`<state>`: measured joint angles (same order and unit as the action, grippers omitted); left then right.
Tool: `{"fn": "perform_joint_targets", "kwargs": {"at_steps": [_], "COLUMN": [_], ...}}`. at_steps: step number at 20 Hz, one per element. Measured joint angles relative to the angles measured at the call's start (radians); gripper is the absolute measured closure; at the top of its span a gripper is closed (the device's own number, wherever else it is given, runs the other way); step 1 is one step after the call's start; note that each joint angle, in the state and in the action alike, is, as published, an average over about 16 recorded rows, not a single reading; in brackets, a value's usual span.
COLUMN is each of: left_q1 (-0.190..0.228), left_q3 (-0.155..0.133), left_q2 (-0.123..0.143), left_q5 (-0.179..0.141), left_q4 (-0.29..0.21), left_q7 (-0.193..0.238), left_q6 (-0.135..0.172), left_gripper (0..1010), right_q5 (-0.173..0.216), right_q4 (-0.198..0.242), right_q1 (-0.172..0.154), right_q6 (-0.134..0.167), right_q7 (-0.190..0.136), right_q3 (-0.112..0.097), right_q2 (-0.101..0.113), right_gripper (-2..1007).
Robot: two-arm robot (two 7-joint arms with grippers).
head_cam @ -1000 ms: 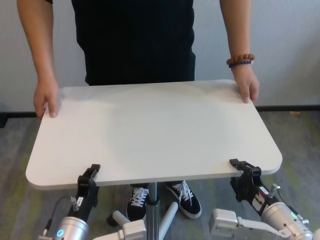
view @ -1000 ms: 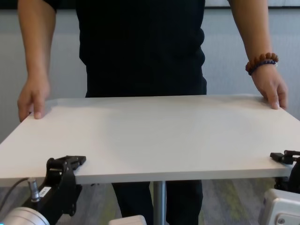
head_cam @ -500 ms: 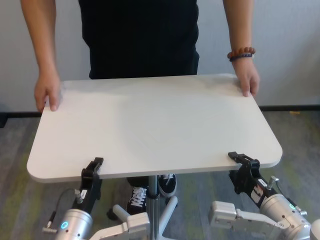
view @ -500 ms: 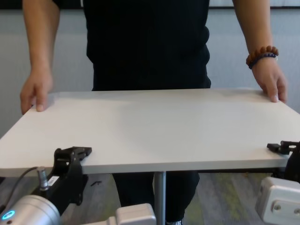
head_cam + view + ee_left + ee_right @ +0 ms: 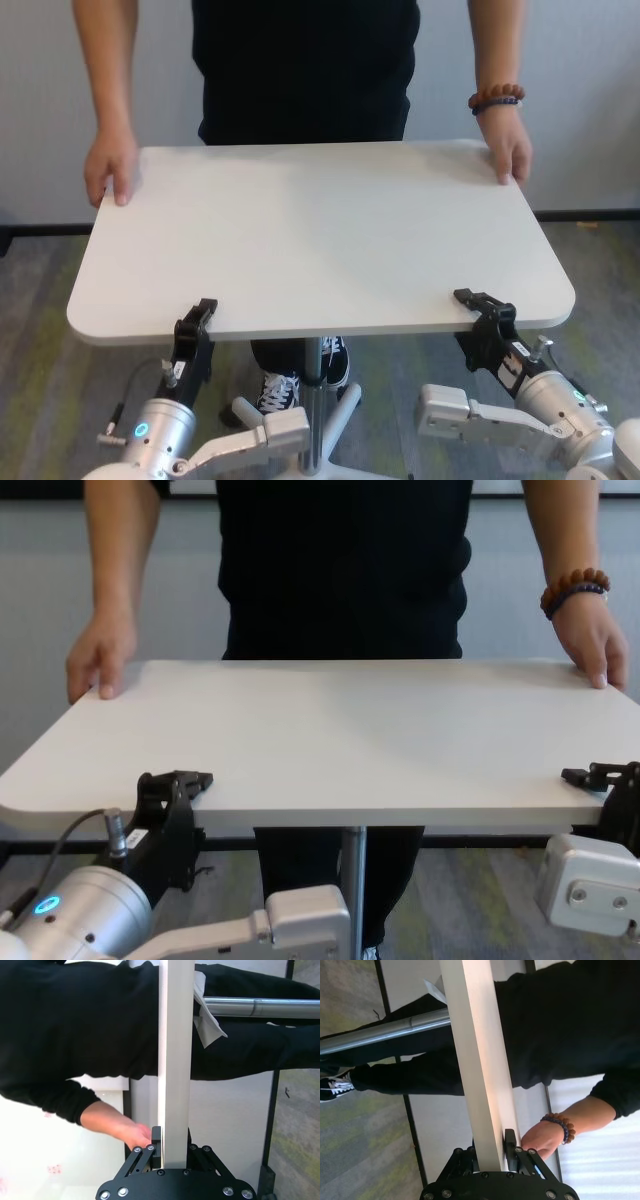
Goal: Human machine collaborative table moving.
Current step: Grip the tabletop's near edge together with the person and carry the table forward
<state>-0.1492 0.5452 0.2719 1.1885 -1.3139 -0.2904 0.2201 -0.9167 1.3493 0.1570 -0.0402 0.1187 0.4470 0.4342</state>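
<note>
The off-white table (image 5: 320,240) (image 5: 340,740) stands between me and the human (image 5: 300,70), who wears black and holds its far corners with both hands; a brown bead bracelet (image 5: 495,98) is on one wrist. My left gripper (image 5: 197,322) (image 5: 178,785) is shut on the table's near edge at the left. My right gripper (image 5: 482,308) (image 5: 597,778) is shut on the near edge at the right. The wrist views show the thin edge (image 5: 175,1060) (image 5: 480,1075) clamped between the black fingers. The grey pedestal pole (image 5: 312,400) runs below.
Grey carpet floor (image 5: 40,320) surrounds the table, with a pale wall (image 5: 600,100) behind the human. The human's black sneakers (image 5: 335,362) stand by the pedestal's white feet (image 5: 345,405). My left wrist carries a glowing blue ring light (image 5: 140,430).
The table, both grippers and the human have shifted away from me. Both grippers stay clamped on the near edge.
</note>
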Motion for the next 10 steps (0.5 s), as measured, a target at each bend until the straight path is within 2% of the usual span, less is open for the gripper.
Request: {"fn": "perform_joint_targets", "kwargs": {"at_steps": [10], "left_q1": [-0.054], "left_q3": [0.015], "left_q2": [-0.021], "left_q5": [-0.003], "left_q4": [0.062], "left_q7": [-0.011], "left_q6": [-0.003], "left_gripper": [776], "right_q5": [0.006], "right_q4": [-0.076], "right_q1": [0.063], "right_q6": [-0.021], "right_q7": [0.011], "right_q3": [0.023], "right_q2": [-0.019], "right_gripper": [742]}}
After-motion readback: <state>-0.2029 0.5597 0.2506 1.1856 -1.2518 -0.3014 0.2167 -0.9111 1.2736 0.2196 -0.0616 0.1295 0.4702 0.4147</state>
